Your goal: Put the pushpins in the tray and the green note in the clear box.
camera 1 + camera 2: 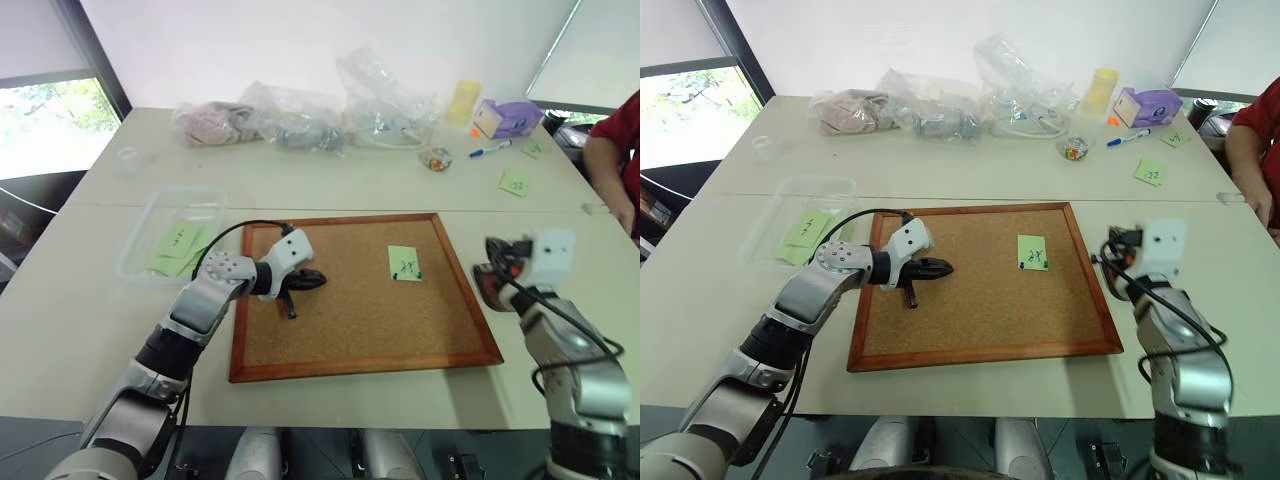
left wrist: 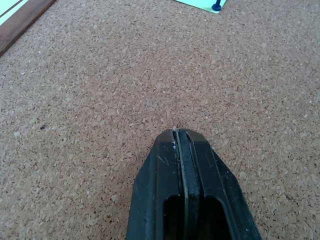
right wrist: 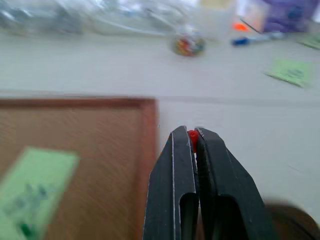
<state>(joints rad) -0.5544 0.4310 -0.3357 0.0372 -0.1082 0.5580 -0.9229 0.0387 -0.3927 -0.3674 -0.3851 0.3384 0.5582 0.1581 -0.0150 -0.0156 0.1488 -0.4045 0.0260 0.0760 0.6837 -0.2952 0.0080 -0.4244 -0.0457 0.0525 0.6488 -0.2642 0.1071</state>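
The right gripper is closed on a red pushpin, off the right edge of the cork board, above the brown tray. The left gripper is closed on nothing, over the board's left part. The green note lies on the board with a blue pin in it. The clear box sits left, holding other notes.

Five green notes – perhaps three pushpins – one cork board.

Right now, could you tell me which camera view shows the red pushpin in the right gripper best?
The right wrist view: the red pushpin sits pinched between the right gripper fingertips. In both eye views it is too small to make out.
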